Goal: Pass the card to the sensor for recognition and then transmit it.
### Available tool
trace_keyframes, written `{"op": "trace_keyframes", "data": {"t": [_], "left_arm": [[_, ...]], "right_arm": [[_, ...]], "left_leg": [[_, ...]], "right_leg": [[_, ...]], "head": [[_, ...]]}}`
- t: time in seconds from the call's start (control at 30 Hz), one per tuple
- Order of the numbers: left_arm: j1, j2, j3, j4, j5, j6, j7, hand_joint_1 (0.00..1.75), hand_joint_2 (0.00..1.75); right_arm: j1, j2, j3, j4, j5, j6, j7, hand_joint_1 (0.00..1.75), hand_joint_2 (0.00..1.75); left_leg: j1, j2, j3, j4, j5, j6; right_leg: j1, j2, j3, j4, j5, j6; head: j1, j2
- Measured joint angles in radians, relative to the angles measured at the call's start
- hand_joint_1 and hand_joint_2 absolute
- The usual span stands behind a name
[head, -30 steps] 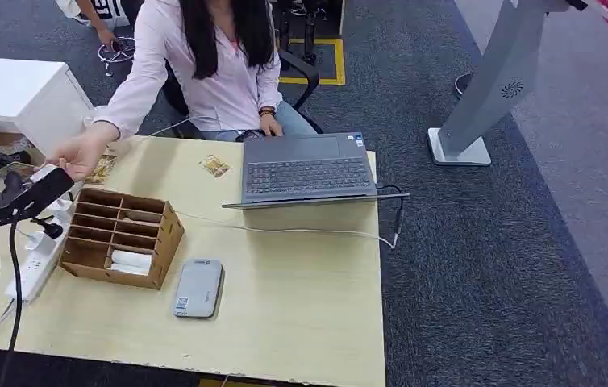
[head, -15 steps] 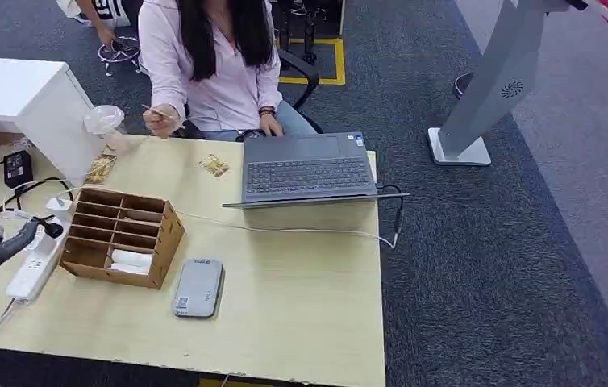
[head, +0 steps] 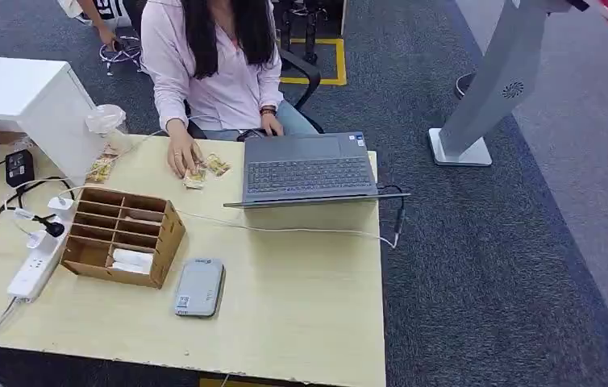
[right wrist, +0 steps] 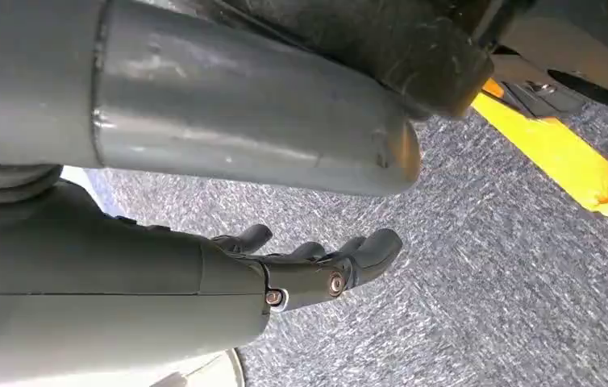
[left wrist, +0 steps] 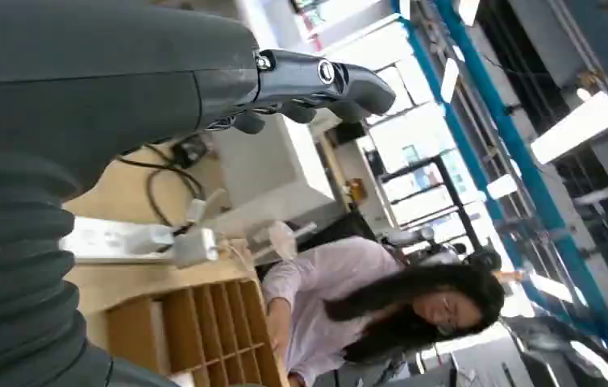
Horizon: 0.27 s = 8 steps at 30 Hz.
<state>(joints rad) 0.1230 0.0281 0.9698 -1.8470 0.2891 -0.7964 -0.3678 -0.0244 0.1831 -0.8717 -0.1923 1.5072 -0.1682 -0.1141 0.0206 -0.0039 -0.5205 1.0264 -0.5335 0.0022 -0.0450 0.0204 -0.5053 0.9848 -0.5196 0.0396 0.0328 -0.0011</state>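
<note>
Left hand (left wrist: pixel 309 81): fingers extended, empty; right hand (right wrist: pixel 317 262): fingers loosely apart, empty, above carpet; person's hand (head: pixel 181 157) on card (head: pixel 195 177); sensor (head: pixel 199 288) beside wooden organizer (head: pixel 123 234)

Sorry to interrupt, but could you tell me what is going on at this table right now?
A seated person's hand rests on small cards on the table, beside an open laptop. The grey card sensor lies untouched near the wooden organizer. The robot's left hand is raised and holds nothing; its right hand hangs over the carpet, also holding nothing.
</note>
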Motion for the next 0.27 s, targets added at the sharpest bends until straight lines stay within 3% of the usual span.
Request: {"op": "trace_keyframes", "data": {"t": [0.07, 0.1, 0.23, 0.27], "left_arm": [[-0.043, -0.04, 0.221, 0.126, 0.179, -0.008, 0.138, 0.0, 1.75], [-0.05, -0.051, 0.279, 0.202, 0.225, 0.014, 0.157, 0.0, 1.75], [-0.066, -0.107, 0.435, 0.453, 0.197, 0.019, 0.053, 0.0, 1.75], [-0.072, -0.117, 0.46, 0.493, 0.192, 0.019, 0.045, 0.0, 0.0]], "right_arm": [[0.0, 0.002, -0.01, 0.0, -0.002, -0.004, 0.005, 0.0, 0.0], [0.001, 0.003, -0.013, 0.0, -0.006, -0.009, 0.005, 0.0, 0.0], [0.002, 0.008, -0.031, 0.0, -0.016, -0.022, 0.009, 0.0, 0.0], [0.001, 0.009, -0.035, 0.0, -0.017, -0.024, 0.01, 0.0, 0.0]], "left_leg": [[0.0, 0.002, 0.003, 0.0, 0.0, 0.0], [0.0, 0.004, 0.003, 0.0, 0.0, 0.0], [0.001, -0.002, 0.002, 0.0, 0.0, 0.0], [0.0, -0.003, 0.001, 0.0, 0.001, 0.0]], "right_leg": [[0.0, 0.002, 0.0, 0.0, 0.0, 0.0], [0.0, 0.003, 0.0, 0.0, 0.0, 0.0], [0.001, -0.003, 0.0, 0.0, 0.0, 0.0], [0.0, -0.003, 0.001, 0.0, 0.0, 0.0]], "head": [[-0.001, 0.0], [-0.003, 0.0], [-0.005, 0.0], [-0.003, 0.0]]}}
